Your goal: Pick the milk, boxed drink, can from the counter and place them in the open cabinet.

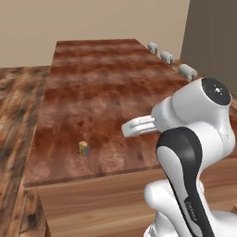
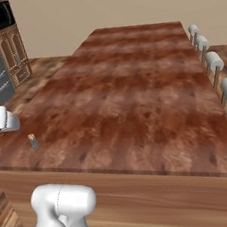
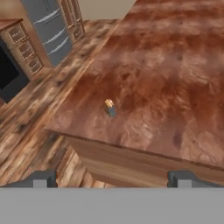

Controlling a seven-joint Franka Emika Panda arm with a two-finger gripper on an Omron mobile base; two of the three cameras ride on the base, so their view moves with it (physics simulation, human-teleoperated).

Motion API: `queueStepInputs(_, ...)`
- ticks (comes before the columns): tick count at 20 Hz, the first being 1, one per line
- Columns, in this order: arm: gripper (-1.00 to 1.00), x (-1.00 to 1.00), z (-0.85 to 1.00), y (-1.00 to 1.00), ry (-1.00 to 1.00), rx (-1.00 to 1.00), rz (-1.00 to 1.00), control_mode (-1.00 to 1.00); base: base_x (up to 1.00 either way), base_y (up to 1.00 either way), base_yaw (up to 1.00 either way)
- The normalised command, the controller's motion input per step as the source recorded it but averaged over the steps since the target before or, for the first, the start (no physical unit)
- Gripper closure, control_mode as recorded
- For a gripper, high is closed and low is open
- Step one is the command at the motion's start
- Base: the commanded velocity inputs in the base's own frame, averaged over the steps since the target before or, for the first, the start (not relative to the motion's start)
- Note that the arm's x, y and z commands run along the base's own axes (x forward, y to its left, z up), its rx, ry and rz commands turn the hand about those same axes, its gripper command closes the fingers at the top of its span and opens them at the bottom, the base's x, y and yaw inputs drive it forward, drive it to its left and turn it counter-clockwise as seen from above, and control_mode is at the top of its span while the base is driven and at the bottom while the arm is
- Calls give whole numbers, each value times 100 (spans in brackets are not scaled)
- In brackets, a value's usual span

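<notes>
Yellow-orange boxed drink (image 1: 83,148), small, upright | near counter (image 1: 102,83) front edge | gripper (image 3: 112,179) jaws spread

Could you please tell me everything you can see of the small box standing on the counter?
The boxed drink is a small yellow-orange rectangular box with bluish marks low on its sides; it looks like printed card. It stands upright and alone on the reddish-brown wood-grain counter, near the counter's front edge and towards its left end. Only the counter top touches it. Any print on it is too small to read. The pincer hangs above, apart from it.
</notes>
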Motion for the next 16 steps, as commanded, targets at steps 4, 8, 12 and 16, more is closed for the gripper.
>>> queueStepInputs(4,-100,40,-28,17,-6,-10,15,-100,0,0,0)
queueStepInputs(8,-100,43,-21,16,-4,-9,14,-100,0,0,0)
queueStepInputs(12,-100,41,-16,18,-2,-8,11,-100,0,0,0)
queueStepInputs(16,-100,47,-25,24,0,-9,7,-100,0,0,0)
